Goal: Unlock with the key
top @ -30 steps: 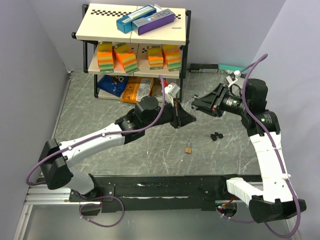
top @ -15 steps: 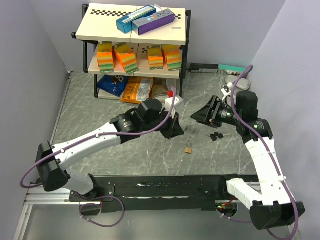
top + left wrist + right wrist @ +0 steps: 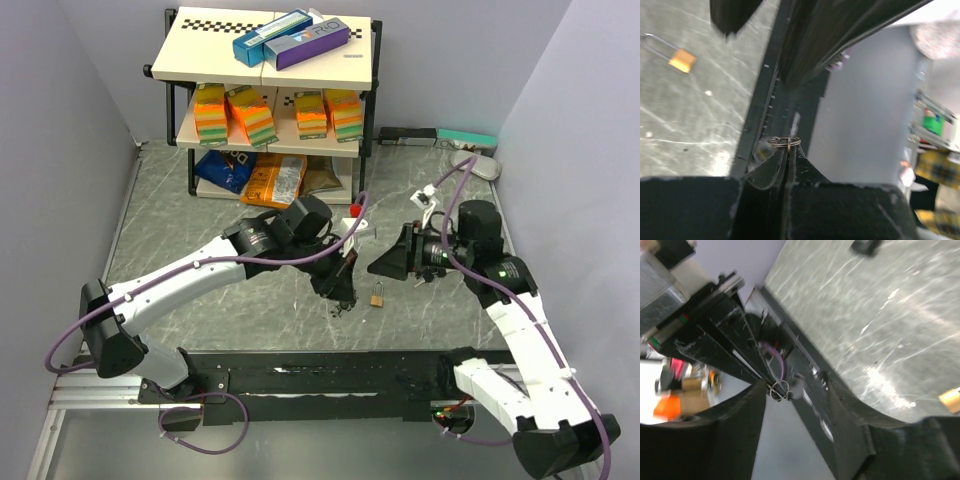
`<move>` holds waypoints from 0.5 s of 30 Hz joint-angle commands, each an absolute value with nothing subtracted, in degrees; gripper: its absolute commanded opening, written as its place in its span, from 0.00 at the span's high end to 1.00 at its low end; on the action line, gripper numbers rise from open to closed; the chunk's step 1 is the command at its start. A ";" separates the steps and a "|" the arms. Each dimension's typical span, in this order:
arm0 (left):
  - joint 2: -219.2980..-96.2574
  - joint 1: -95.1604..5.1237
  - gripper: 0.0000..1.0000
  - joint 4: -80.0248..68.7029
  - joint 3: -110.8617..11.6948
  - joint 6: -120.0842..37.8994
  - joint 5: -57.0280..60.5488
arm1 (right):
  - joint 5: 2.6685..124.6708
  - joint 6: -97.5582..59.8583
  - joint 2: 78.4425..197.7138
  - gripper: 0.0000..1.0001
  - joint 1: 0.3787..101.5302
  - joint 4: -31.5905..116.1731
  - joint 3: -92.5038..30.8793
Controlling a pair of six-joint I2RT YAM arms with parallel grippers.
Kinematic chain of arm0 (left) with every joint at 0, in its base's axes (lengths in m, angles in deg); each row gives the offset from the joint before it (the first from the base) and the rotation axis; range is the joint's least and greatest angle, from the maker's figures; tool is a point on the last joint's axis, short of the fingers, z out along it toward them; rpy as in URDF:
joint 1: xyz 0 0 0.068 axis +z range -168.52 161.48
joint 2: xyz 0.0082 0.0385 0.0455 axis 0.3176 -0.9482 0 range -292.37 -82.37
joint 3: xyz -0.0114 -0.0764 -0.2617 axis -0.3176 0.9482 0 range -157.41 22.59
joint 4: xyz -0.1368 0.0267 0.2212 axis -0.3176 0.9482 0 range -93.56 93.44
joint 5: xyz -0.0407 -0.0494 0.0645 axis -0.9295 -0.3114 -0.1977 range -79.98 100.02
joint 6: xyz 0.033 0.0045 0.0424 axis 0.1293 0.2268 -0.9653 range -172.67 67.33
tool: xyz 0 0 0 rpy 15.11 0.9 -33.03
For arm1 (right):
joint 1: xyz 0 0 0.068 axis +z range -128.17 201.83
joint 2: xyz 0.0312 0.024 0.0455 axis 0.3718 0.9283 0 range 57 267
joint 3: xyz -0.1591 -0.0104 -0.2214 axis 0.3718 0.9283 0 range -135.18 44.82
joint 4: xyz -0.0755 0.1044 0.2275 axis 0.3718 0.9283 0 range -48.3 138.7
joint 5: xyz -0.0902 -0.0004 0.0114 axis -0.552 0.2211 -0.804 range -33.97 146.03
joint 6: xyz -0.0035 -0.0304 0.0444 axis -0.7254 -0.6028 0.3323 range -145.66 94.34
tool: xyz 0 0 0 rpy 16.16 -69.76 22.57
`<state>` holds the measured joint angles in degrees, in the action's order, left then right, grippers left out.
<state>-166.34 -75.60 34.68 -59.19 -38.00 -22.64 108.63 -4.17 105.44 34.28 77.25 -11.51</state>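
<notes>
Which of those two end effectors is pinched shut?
The left end effector: its fingers press together, whereas the right end effector shows a wide gap between its fingers.

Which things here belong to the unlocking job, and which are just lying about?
Job: padlock, keys, left tool, right tool.
Lying about: shelf rack, sponge packs, two boxes on top, snack bags underneath.

Pressed fingers (image 3: 767,172) of the left gripper (image 3: 788,150) hide all but a ring (image 3: 784,142) at their tips; the picture's edge cuts the padlock (image 3: 951,399) right of the right gripper (image 3: 795,382)
</notes>
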 commanded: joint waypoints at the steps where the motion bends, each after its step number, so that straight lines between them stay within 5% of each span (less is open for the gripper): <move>1: -164.64 -73.54 0.99 34.07 -59.16 -37.04 -30.49 | 112.28 -7.82 106.48 0.45 39.47 74.13 -12.04; 15: -162.97 -69.41 0.99 27.30 -56.60 -32.90 -36.38 | 113.95 -6.77 109.55 0.59 47.31 70.79 -12.05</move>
<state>-165.15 -69.59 30.73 -56.48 -33.95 -32.85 112.47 -6.03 108.96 45.90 74.19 -11.30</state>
